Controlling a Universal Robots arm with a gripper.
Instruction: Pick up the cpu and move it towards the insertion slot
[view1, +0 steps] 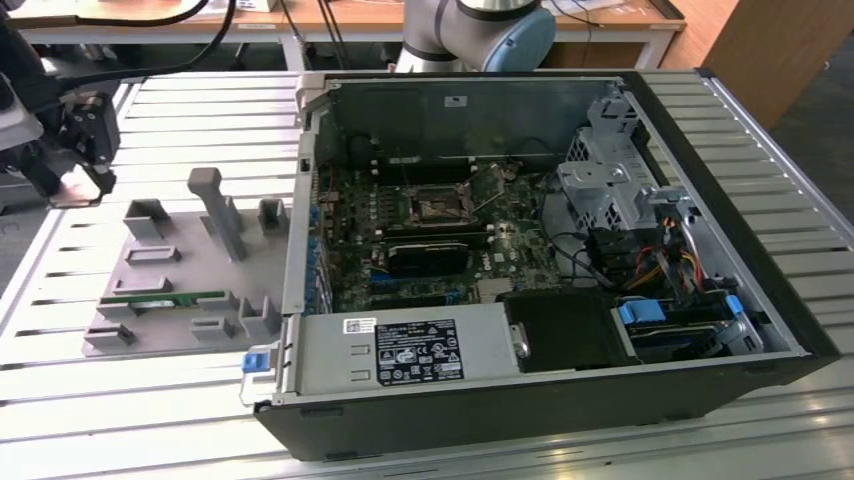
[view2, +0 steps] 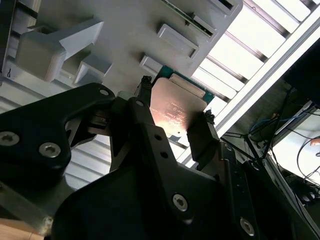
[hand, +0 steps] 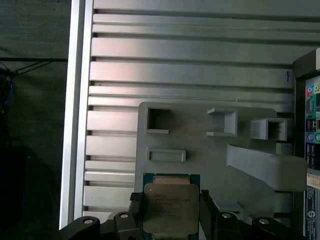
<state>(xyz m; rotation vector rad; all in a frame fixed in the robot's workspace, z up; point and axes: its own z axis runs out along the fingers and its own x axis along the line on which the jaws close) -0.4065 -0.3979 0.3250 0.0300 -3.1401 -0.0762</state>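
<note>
While the insertion slot (view1: 438, 208) is lying face-up in the middle of the motherboard, inside a computer case (view1: 534, 410) that is resting on its side with the panel off, the gripper (view1: 80, 185) is working well apart from it. It is hanging at the exterior view's left, over the slatted metal worktop (view1: 200, 110), just beside the grey parts tray (view1: 174, 245). A green memory stick (view1: 163, 298) is sitting in one of the tray's holders, which apparently park each part where the arm can find it.

In the first wrist view, the cpu (hand: 171, 207) is showing its silvery face, with the green board peeking out behind it. The black fingers (hand: 137, 210) are pressing on two opposite edges, clenched on the chip. That edge grip is probably keeping the flat faces untouched. The tray's empty pockets are lying beyond it.

In the second wrist view, the cpu (view2: 176, 106) is sitting between the same two fingers at the tray's border, next to the worktop's slats. Whether it is hanging clear of the tray cannot be told. By this showing, the chip is in hand and the trip to the slot is barely under way.
</note>
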